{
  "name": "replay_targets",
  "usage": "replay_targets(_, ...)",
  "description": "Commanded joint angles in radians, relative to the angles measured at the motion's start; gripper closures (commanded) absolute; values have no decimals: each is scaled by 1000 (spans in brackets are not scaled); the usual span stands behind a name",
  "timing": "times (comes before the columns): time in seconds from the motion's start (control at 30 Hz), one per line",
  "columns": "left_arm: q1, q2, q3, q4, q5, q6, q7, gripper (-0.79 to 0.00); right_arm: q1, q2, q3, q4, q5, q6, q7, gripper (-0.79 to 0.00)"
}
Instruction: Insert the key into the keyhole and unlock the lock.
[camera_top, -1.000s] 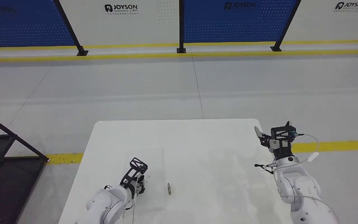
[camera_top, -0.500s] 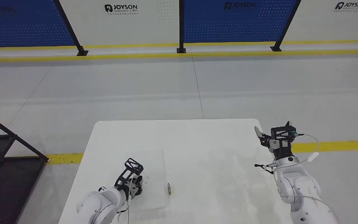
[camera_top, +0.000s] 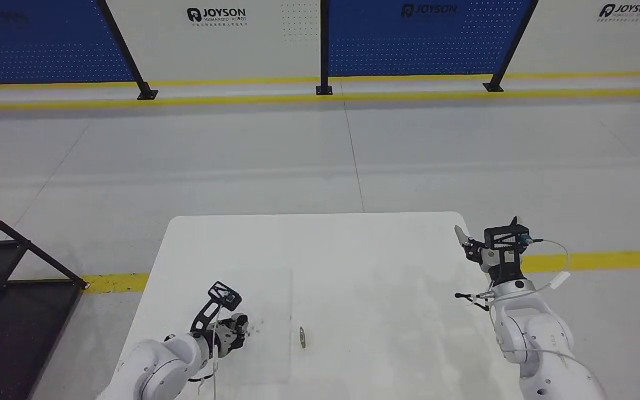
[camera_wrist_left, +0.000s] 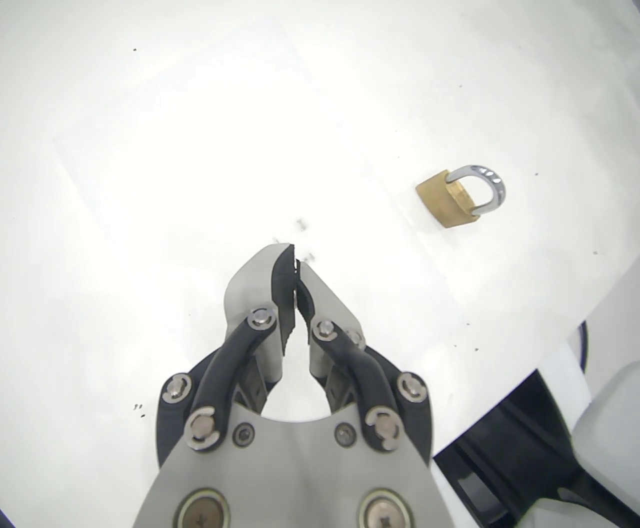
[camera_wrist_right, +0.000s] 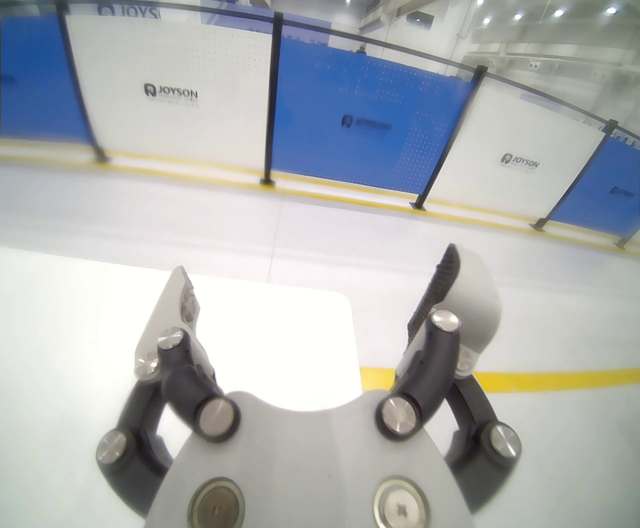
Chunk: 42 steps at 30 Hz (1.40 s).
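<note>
A small brass padlock (camera_wrist_left: 452, 199) with a silver shackle lies on the white table (camera_top: 380, 260), also visible from above as the padlock (camera_top: 301, 337). My left gripper (camera_wrist_left: 296, 257) is shut a short way to the lock's left, near the table's front edge, and in the top view the left gripper (camera_top: 237, 329) sits low over the table. A thin dark sliver, apparently the key, is pinched edge-on between its pads. My right gripper (camera_wrist_right: 315, 295) is open and holds nothing above the table's far right corner, and from above the right gripper (camera_top: 470, 244) is far from the lock.
The table's right edge (camera_top: 480, 300) runs under the right arm. A black frame (camera_top: 30, 270) stands off the table's left side. Small dark specks (camera_wrist_left: 301, 223) mark the tabletop ahead of the left fingers.
The left arm has drawn back to the left and toward the table's front edge, away from the padlock. The right arm and the padlock have not moved.
</note>
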Motion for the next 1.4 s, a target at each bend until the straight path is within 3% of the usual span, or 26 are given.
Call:
replay_targets(0.0, 4, 3, -10, -5, -10, -13, 4, 0, 0, 0, 0, 0, 0, 0, 0, -785)
replay_targets(0.2, 60, 9, -58, -61, -40, -81, 122, 0, 0, 0, 0, 0, 0, 0, 0, -785)
replay_targets(0.33, 151, 14, -122, -85, -23, -185, 333, 0, 0, 0, 0, 0, 0, 0, 0, -785)
replay_targets(0.5, 241, 18, -175, -37, 0, -375, 612, 0, 0, 0, 0, 0, 0, 0, 0, -785)
replay_targets(0.73, 244, 20, -211, 85, 97, -616, 1004, 0, -57, -6, -61, -34, -82, 5, -51, -785)
replay_targets(1.0, 227, 19, -183, 165, 413, -593, 1387, 0, -190, -9, -255, -131, -288, -114, -114, -785)
replay_targets(1.23, 227, 19, -183, 165, 413, -593, 1387, 0, -199, -11, -438, -83, -396, -288, -101, -785)
replay_targets(1.37, 227, 19, -183, 165, 413, -593, 1387, 0, -179, -17, -532, -30, -440, -336, -85, -785)
